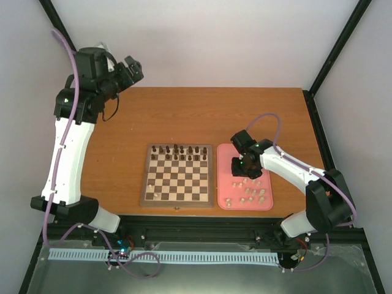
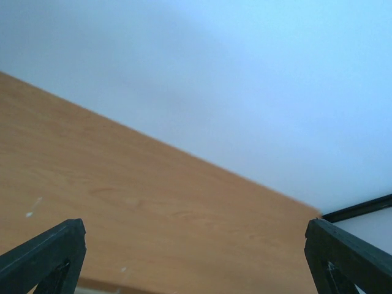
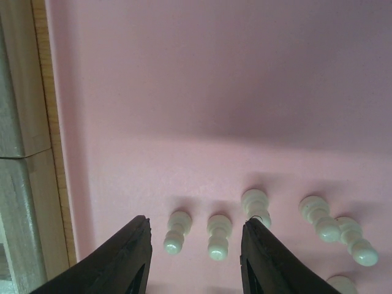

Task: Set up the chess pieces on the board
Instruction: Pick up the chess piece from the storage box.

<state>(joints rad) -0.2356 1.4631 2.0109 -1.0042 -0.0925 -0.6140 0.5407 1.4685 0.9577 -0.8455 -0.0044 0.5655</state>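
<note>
My right fingers point(image 3: 125, 257) hang half open over two chess pieces point(image 3: 176, 231) on the pink tray point(image 3: 214, 86), holding nothing; my left fingers point(image 2: 49, 251) gape wide, empty.

You see a board point(image 1: 177, 204) checked dark brown and cream inside a brown border, dark brown chessmen point(image 1: 177, 149) along its 12 o'clock edge, cream-white chess pieces point(image 1: 249, 192) on a plain pink tray point(image 1: 223, 171) at its 3 o'clock, and an orange-brown wood-grain table point(image 1: 116, 153)

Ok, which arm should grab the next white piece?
Right. Its open end effector hangs over the pink tray, straddling two white pieces. The left end effector is far back, away from tray and board.
</note>
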